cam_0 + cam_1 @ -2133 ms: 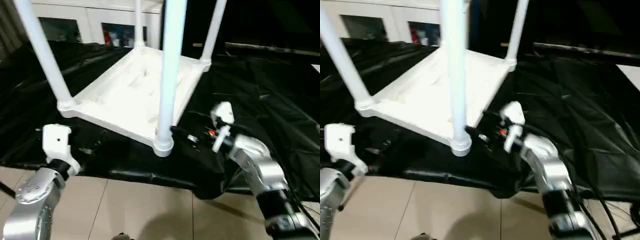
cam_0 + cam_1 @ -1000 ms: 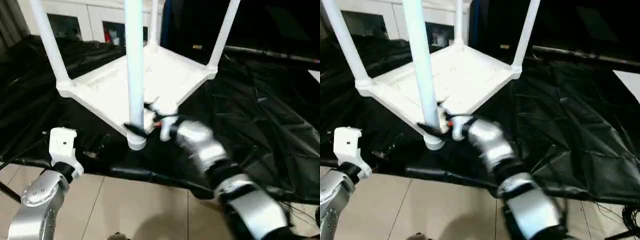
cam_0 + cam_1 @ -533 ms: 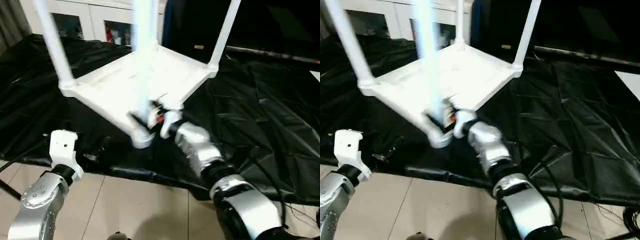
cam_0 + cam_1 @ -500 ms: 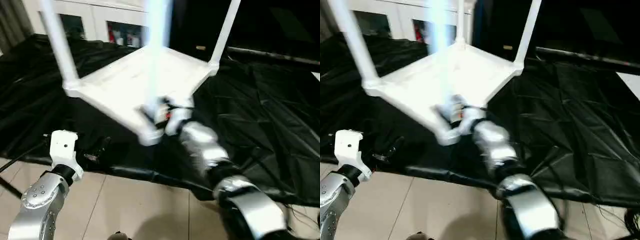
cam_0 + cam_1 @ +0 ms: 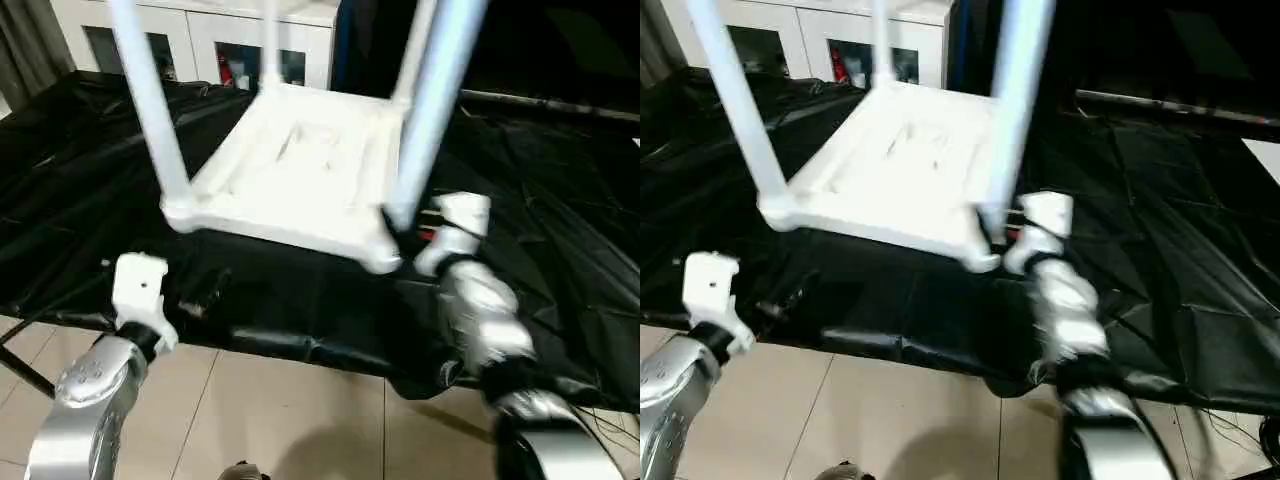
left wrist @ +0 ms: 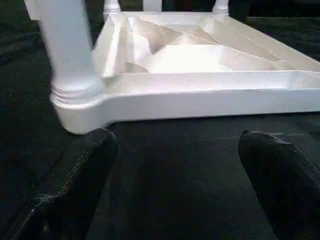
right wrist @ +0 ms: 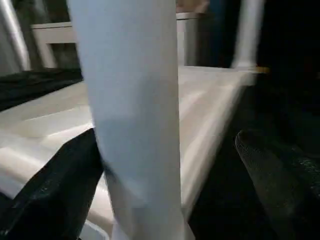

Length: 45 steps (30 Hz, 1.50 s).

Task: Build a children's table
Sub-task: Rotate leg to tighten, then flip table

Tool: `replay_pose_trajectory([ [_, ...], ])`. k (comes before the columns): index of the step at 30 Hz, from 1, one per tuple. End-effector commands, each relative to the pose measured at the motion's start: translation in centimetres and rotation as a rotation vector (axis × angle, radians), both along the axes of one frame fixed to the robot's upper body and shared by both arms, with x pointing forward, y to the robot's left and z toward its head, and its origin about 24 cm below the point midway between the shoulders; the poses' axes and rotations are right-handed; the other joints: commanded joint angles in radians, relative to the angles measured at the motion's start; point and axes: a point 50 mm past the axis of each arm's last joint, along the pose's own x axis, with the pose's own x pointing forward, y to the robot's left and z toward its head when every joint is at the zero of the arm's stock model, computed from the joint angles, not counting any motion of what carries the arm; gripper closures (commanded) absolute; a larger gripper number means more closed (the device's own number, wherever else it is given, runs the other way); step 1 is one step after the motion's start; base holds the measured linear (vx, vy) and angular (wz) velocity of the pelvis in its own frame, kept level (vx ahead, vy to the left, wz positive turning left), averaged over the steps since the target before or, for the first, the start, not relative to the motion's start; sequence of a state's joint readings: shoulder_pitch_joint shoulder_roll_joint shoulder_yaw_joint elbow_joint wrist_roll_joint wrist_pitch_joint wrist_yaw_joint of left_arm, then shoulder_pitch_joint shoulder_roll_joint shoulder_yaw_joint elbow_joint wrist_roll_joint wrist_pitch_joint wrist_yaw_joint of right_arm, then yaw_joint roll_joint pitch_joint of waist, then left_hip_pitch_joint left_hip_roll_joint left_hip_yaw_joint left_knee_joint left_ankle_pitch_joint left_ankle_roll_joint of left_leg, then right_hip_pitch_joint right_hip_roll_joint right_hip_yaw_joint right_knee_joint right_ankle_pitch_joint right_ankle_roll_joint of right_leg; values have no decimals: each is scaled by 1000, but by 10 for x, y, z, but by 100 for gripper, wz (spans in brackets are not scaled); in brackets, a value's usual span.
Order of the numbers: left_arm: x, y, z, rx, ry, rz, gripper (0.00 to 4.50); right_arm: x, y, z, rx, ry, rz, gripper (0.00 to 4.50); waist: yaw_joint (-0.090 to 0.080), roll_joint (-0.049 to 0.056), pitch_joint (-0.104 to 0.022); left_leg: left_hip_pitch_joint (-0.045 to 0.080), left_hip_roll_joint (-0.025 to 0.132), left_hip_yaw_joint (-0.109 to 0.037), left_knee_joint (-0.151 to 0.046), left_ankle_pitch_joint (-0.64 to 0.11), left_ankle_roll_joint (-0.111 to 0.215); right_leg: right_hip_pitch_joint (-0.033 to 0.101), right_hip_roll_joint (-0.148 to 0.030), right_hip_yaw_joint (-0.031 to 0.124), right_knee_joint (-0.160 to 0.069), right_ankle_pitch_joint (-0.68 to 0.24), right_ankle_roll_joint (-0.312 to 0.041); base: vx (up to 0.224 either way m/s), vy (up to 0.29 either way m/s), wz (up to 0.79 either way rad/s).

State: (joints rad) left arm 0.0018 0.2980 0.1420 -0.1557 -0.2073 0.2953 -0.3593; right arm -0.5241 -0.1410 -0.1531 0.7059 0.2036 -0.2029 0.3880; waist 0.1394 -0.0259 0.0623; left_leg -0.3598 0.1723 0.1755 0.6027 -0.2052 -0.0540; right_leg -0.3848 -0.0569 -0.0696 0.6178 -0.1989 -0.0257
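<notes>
Both pincers gape. Right pincer (image 7: 165, 200) straddles near leg (image 5: 428, 110) by tabletop (image 5: 300, 170); I should close low, near the socket, squarely.

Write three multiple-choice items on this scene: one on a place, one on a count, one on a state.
1. Where does the white plastic rectangular tabletop lie?
A. on the black-draped work table
B. on the tiled floor
C. on a white cabinet

2. How many white tapered tube legs stand in its corner sockets?
A. two
B. three
C. four

3. How is the right pincer?
A. shut on a screwdriver
B. open around the nearest leg
C. folded against the forearm

Answers: 1 A, black cloth lies under it; 2 C, four legs rise; 3 B, its fingers flank the leg.
</notes>
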Motion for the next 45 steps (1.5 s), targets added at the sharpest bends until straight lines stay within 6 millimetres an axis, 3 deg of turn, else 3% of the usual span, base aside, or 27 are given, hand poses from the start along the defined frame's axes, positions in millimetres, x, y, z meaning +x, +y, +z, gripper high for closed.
replay_pose_trajectory([
  [1, 7, 2, 5, 17, -32, 34, 4, -2, -13, 5, 10, -9, -40, 0, -6, 19, -64, 17, 63, -23, -83, -190, 0, 33, -88, 61, -69, -133, -168, 0, 0, 0],
  [2, 14, 2, 8, 7, -47, 56, 4, -5, -20, 5, 1, -9, -43, 0, -8, 17, -64, 12, 62, -25, -84, -186, 1, 37, -90, 61, -67, -131, -168, 0, 0, 0],
  [3, 16, 3, 8, 7, -50, 61, 4, -6, -21, 5, -8, -10, -42, 0, -5, 14, -65, 16, 62, -23, -83, -185, 2, 35, -91, 60, -69, -142, -165, 0, 0, 0],
  [4, 20, 3, 11, 10, -61, 81, 4, -7, -27, 4, -44, -12, -46, 0, -7, 18, -65, 13, 62, -25, -83, -182, 1, 37, -92, 60, -68, -138, -168, 0, 0, 0],
  [9, 37, 1, 18, -1, -99, 137, 4, -11, -53, 6, -86, -7, -123, 0, -8, 7, -68, 11, 58, -20, -74, -133, 17, 41, -90, 60, -66, -101, -173, 0, 0, 0],
  [13, 52, -8, 20, -15, -112, 142, 4, -20, -48, 13, -79, -17, 38, 0, -5, 4, -70, 7, 61, -24, -72, -100, 56, 43, -94, 58, -63, -80, -172, 0, 0, 0],
  [15, 64, -3, 22, 22, -118, 216, 4, -38, -34, 12, -81, 13, 310, 0, -5, 4, -70, 4, 61, -25, -69, -99, 86, 49, -89, 58, -65, -56, -164, 0, 0, 0],
  [17, 69, 0, 24, 25, -122, 247, 4, -47, -29, 11, -82, 27, 422, 0, -5, 3, -71, 4, 65, -28, -71, -102, 97, 49, -94, 55, -66, -59, -169, 0, 0, 0],
  [22, 79, 9, 27, 30, -119, 301, 4, -60, -17, 13, -54, 66, 596, 0, -9, 6, -69, 7, 65, -28, -69, -120, 92, 43, -93, 54, -71, -93, -186, 0, 0, 0],
  [27, 95, 13, 31, 6, -122, 303, 4, -54, -2, 19, -67, 46, 618, 0, -9, 7, -68, 7, 63, -30, -73, -148, 54, 39, -98, 54, -78, -163, -177, 0, 0, 0],
  [29, 100, 11, 32, 5, -117, 284, 4, -49, 1, 18, -80, 38, 585, 0, -8, 9, -70, 8, 67, -31, -74, -143, 42, 40, -102, 54, -72, -140, -187, 0, 0, 0],
  [33, 114, 5, 30, -24, -80, 241, 4, -37, 19, 18, -53, 19, 537, 0, -8, 12, -74, 10, 60, -28, -71, -109, 32, 37, -100, 55, -65, -85, -196, 0, 0, 0],
  [38, 127, 0, 28, -9, -42, 229, 4, -32, 38, 20, -38, 3, 545, 0, -1, 16, -80, 7, 64, -30, -67, -61, 47, 42, -102, 55, -50, 51, -216, 0, 0, 0],
  [42, 134, 1, 28, -13, -13, 261, 31, -32, 46, 18, -19, 2, 552, 0, 0, 18, -79, 9, 65, -30, -68, -80, 46, 45, -106, 55, -50, 50, -225, 0, 0, 0],
  [43, 137, 2, 27, -23, 2, 272, 31, -32, 48, 17, -20, 1, 546, 0, 0, 26, -77, 9, 65, -30, -69, -100, 40, 43, -106, 56, -55, 26, -220, 0, 0, 0],
  [45, 137, 2, 26, -35, 10, 272, 69, -32, 48, 17, -22, -1, 539, 0, -1, 24, -77, 10, 68, -32, -73, -124, 21, 44, -109, 56, -57, 4, -224, 0, 0, 0],
])
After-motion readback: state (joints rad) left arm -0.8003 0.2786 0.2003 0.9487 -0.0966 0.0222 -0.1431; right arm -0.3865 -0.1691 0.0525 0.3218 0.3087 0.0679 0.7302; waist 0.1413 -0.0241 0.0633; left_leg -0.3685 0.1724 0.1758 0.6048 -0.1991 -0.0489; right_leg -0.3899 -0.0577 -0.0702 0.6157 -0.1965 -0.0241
